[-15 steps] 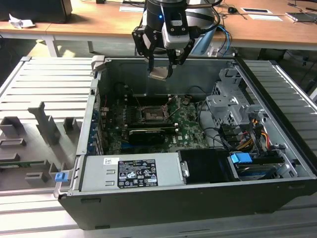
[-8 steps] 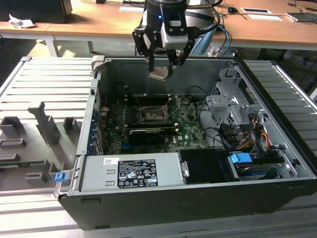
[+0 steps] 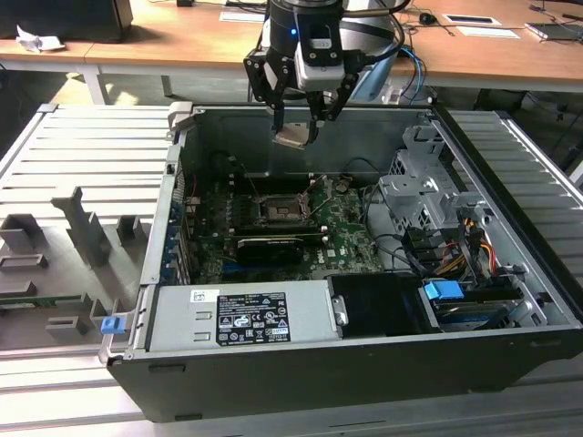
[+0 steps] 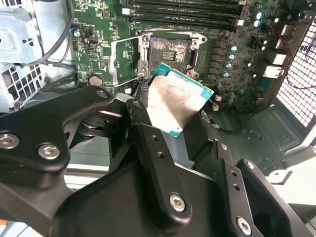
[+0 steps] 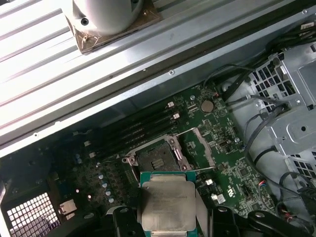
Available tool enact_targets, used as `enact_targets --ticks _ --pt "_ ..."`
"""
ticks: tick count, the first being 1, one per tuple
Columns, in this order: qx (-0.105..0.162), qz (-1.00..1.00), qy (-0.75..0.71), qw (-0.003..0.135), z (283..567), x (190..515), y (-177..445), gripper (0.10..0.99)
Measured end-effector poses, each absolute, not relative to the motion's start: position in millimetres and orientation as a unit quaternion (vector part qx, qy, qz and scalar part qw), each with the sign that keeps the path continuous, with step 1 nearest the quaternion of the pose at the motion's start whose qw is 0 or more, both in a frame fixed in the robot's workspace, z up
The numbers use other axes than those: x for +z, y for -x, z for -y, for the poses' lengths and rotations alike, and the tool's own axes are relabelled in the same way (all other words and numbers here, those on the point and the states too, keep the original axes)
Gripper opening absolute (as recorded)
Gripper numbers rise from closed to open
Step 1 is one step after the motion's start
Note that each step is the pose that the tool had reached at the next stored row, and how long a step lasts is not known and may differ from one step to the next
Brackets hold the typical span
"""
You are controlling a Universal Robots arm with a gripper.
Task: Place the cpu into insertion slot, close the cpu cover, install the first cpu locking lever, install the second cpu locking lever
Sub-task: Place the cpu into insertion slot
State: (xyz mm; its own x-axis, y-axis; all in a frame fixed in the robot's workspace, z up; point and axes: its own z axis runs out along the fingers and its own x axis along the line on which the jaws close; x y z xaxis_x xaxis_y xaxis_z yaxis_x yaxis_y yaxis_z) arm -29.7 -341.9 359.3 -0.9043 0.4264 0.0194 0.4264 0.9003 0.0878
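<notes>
Fingers point(image 4: 150, 140) of the gripper point(image 3: 297, 127) clench the cpu point(image 3: 293, 136) by two opposite edges, its silvery face toward both wrist cameras. In the exterior view it hangs well above the board point(image 3: 348, 235). The slot point(image 3: 283, 211) lies apart from it at six o'clock, bare, with the cover point(image 4: 127, 60) swung open beside it. The cpu's under face is hidden, and in the second wrist view one corner overlaps the slot's edge.

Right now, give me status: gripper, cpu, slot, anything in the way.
Gripper shut on the cpu, held in the air, short of the insertion slot. Slot bare, cpu cover swung open. Nothing seen blocking the slot.
</notes>
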Motion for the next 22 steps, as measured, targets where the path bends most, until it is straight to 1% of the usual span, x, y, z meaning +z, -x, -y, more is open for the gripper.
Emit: enact_targets --ticks 22 --pt "0.045 -0.969 -0.242 0.001 341.9 358.0 29.7 0.529"
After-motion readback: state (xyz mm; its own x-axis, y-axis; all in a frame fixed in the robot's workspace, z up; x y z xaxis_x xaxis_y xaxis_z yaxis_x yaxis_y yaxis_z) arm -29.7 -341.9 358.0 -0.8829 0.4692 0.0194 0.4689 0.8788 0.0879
